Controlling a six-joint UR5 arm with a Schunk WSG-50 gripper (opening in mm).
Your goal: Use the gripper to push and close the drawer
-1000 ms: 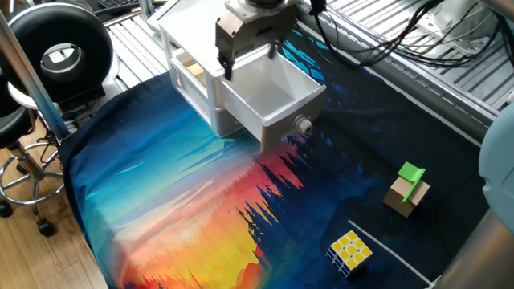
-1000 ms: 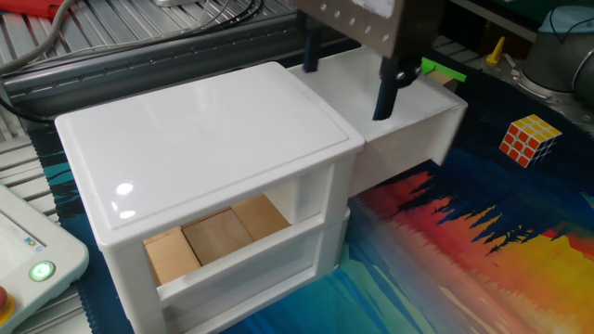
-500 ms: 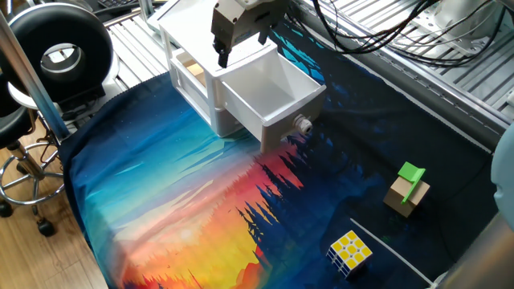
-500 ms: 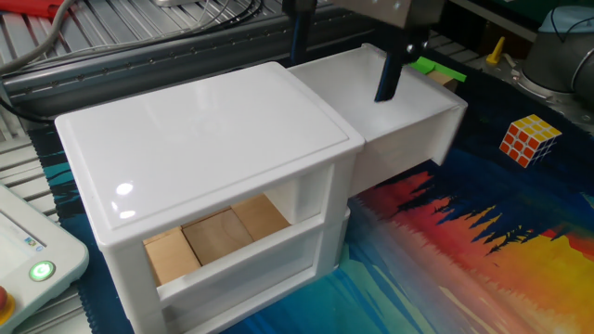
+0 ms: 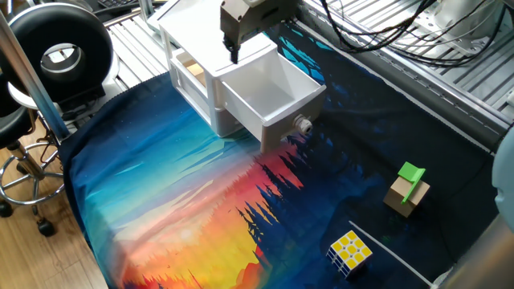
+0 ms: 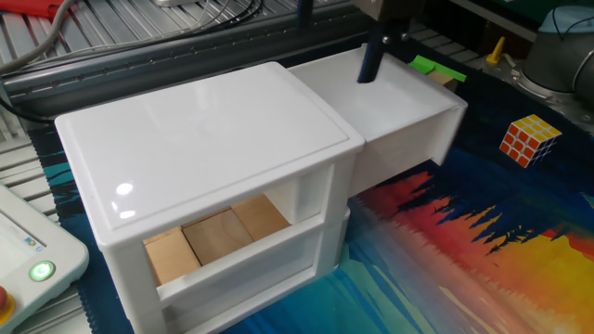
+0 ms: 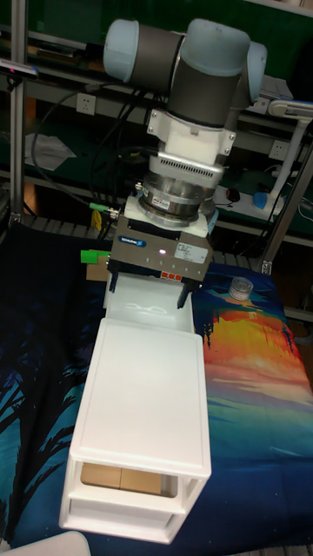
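One step only is in hand, and it is the approach: the drawer [image 5: 273,96] is seen pulled well out of the white cabinet [image 6: 209,176], and no push has been made on its front panel. The pincer [image 7: 148,289] is held above the open drawer, near the cabinet end of it, with its two black fingers [image 6: 371,65] spread apart and nothing between them. In the tall fixed view one finger is seen hanging over each side of the drawer's width; whether the tips are inside the tray or just above its rim cannot be told.

The drawer lies below the pincer and runs out from it toward the knob [image 5: 303,125] on the front panel, which is well apart from the fingers, at the drawer's outer end. Its tray appears empty.

By judgement, the next move calls for the pincer to be carried out past the front panel, lowered just beside the knob face, and then driven back toward the cabinet so that the panel is pressed squarely. An off-centre push could skew the drawer or shift the light cabinet on the cloth-covered worktop [image 5: 185,209].
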